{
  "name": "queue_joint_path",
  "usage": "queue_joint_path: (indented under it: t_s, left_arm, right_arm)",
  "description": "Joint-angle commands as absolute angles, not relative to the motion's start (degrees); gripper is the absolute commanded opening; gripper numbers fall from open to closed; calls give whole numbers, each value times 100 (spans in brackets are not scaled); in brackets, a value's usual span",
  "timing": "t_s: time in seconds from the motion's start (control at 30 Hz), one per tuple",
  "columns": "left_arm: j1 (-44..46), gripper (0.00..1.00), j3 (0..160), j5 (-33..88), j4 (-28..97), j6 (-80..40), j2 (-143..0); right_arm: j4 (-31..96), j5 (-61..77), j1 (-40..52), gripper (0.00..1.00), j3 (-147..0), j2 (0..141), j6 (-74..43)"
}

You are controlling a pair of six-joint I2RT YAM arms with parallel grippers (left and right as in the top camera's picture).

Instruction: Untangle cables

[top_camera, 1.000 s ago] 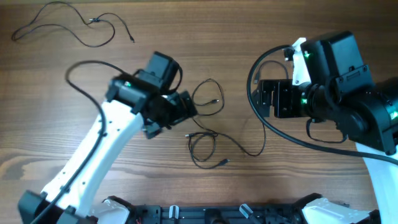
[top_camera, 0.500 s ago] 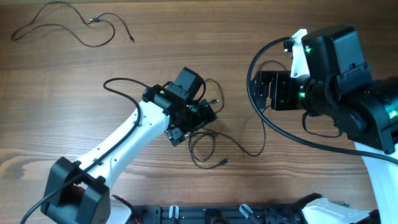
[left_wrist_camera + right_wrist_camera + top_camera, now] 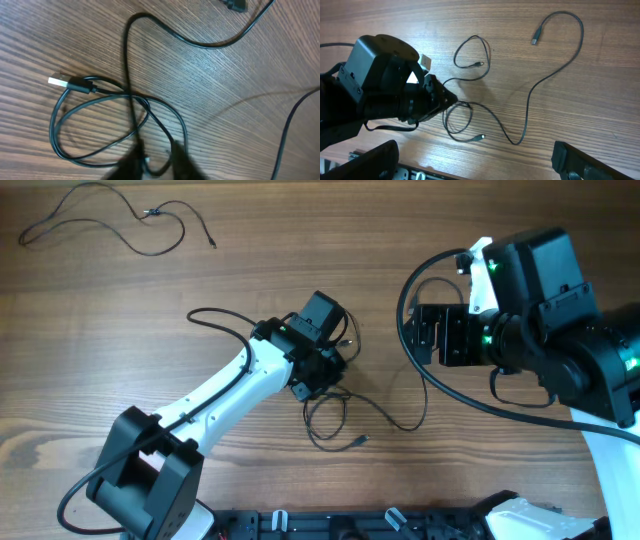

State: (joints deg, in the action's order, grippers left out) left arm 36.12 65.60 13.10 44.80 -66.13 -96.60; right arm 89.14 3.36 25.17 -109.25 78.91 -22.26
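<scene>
Thin black cables lie tangled mid-table: a small loop (image 3: 347,341), a coil (image 3: 345,445) and a long strand (image 3: 410,425) running toward the right arm. My left gripper (image 3: 322,380) is down on the coil's upper edge. In the left wrist view its blurred fingers (image 3: 134,161) stand close together, shut on a bend of cable (image 3: 157,171). The coil's silvery plug (image 3: 59,80) lies to the left. My right gripper (image 3: 440,335) hovers open over the table's right side, its fingers (image 3: 370,160) wide apart with nothing between them. The tangle (image 3: 457,120) shows in the right wrist view.
A separate thin black cable (image 3: 148,215) lies spread out at the far left corner. The left arm's thick black cable (image 3: 215,315) arcs over the wood. The right arm's thick cable (image 3: 405,300) loops near the long strand. Bare wood surrounds the tangle.
The left arm swung right onto the cable coil, and its jaws went from open to shut. The right arm has barely shifted.
</scene>
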Motion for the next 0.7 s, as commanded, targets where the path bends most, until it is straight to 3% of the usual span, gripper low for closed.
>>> queue_joint_path:
  t_s: [0.0, 0.13, 0.23, 0.47, 0.67]
  left_arm:
    - [3605, 4, 6628, 1402, 4364, -6173, -9592]
    - [3594, 4, 7520, 2053, 4372, -5258, -8984]
    - [3583, 4, 8034, 1282, 4320, -4807, -8291]
    - [3406, 4, 8101, -401, 3704, -4814, -6803]
    - [3389, 4, 8101, -349, 3059, -6005, -6490]
  right_arm:
    - [8921, 499, 2506, 100, -10914, 7942, -2270]
    - [8943, 497, 2506, 100, -10914, 7968, -2252]
    - [9008, 497, 2506, 100, -10914, 8027, -2250]
    - [9004, 499, 2506, 100, -10910, 8053, -2268]
    - [8652, 1105, 2515, 99, -10910, 8162, -2217]
